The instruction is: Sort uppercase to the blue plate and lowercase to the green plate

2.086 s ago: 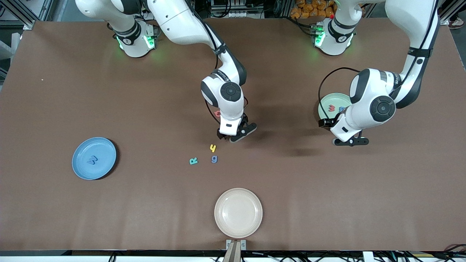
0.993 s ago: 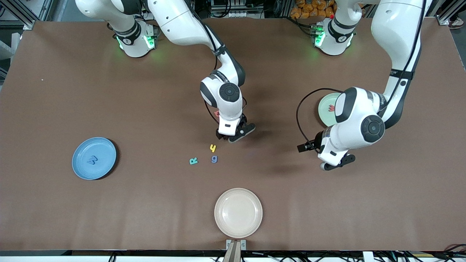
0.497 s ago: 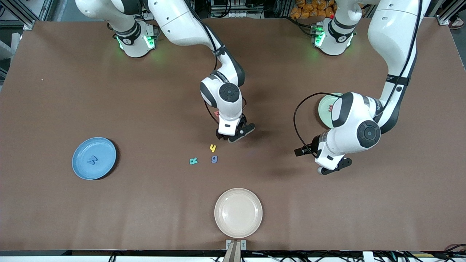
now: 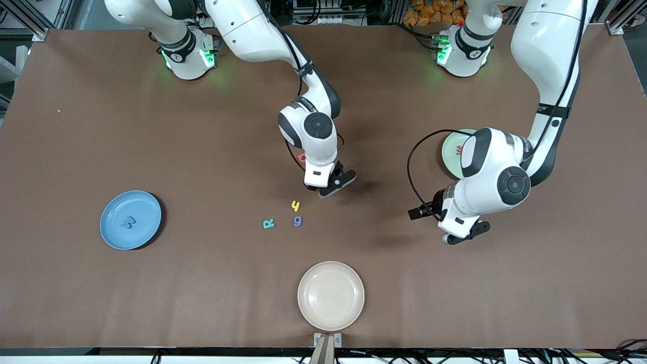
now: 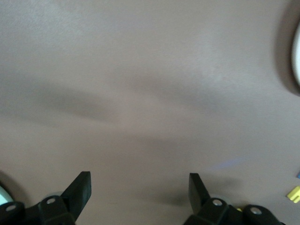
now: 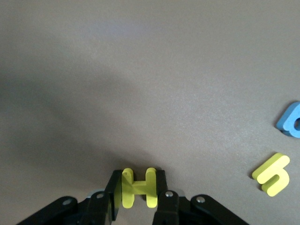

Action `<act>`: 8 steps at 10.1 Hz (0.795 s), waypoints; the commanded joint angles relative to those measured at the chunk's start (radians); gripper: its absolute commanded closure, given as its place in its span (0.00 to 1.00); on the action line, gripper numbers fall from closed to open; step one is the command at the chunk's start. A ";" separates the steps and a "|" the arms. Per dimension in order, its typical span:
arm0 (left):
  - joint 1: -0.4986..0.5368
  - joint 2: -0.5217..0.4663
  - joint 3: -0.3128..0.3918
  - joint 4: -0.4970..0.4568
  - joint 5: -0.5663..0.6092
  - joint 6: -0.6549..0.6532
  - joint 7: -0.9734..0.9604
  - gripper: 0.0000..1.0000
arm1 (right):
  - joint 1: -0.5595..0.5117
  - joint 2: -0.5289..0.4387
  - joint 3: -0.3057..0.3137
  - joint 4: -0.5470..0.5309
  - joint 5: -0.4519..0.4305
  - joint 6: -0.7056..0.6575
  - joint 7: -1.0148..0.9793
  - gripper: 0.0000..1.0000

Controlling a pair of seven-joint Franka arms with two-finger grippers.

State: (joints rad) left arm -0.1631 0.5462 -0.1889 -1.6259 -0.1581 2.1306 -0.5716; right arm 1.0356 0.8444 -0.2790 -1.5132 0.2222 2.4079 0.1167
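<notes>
Right tool (image 6: 136, 199): pinching yellow H (image 6: 138, 187) low at mid-counter, likely bound for blue plate (image 4: 130, 219).
Left tool (image 5: 138, 192): spread, empty, over bare counter (image 4: 202, 283); arm waits.
Blue plate: holds W (image 4: 128, 222).
Green plate (image 4: 450, 151): mostly hidden under left arm.
Loose: R (image 4: 269, 223), y (image 4: 295, 206), g (image 4: 297, 221).

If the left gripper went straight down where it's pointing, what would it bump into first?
Probably just the bare table. The left gripper hangs open and points down at plain brown surface, with no letter between its fingers. How high it is, I can't tell.
</notes>
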 commanded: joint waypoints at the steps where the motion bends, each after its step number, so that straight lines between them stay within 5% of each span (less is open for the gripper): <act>1: -0.117 0.006 0.106 0.029 -0.009 -0.001 -0.001 0.08 | -0.005 0.007 0.001 -0.009 0.016 0.004 0.014 1.00; 4: -0.157 0.061 0.115 0.057 -0.012 -0.001 -0.078 0.08 | -0.074 -0.040 -0.031 -0.002 0.016 -0.117 0.011 1.00; 8: -0.219 0.075 0.149 0.096 -0.020 0.000 -0.154 0.08 | -0.184 -0.057 -0.149 0.004 0.017 -0.130 0.009 1.00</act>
State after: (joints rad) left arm -0.3291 0.6078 -0.0773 -1.5680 -0.1581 2.1359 -0.6895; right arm 0.8878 0.8113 -0.4093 -1.5017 0.2231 2.2933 0.1277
